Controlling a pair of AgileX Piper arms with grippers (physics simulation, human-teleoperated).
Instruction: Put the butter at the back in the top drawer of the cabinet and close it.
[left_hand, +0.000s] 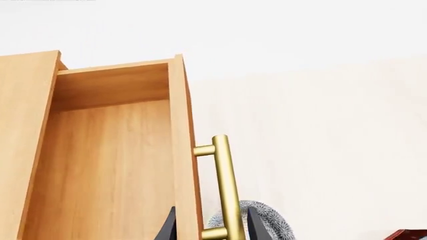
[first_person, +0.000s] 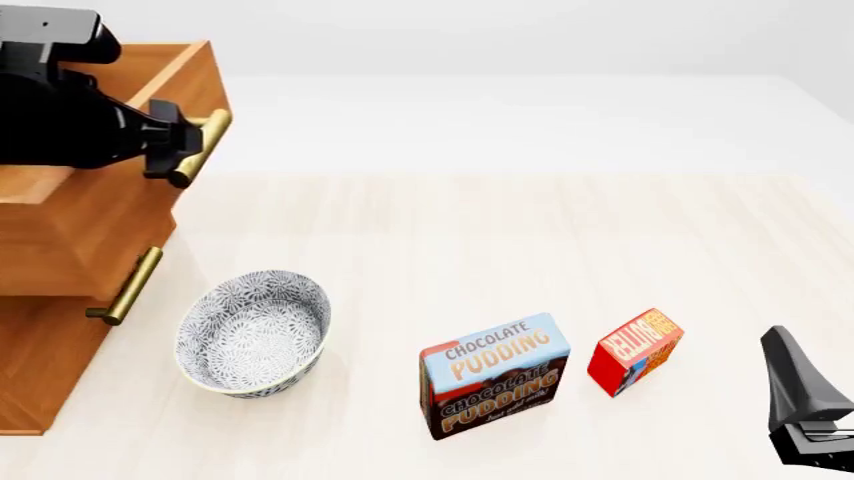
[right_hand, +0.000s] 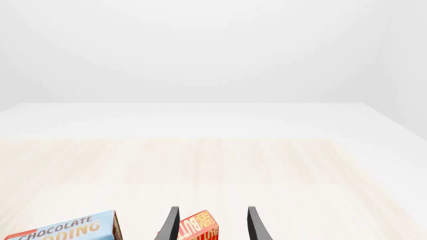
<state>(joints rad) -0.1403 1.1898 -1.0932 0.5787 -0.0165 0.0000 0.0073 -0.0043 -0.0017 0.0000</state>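
Note:
The cabinet stands at the table's left. Its top drawer is pulled out, and the left wrist view shows bare wood inside the drawer. My left gripper is at the brass handle, open. In the wrist view the left gripper has one finger on each side of the drawer front and the handle. The butter stands on the table right of centre. My right gripper is open, low at the right, short of the butter, with nothing between its fingers.
A patterned grey bowl sits beside the cabinet, with its rim peeking past the handle. The Chocolate Pudding box stands just left of the butter and shows as a box corner in the right wrist view. A lower drawer handle juts out below.

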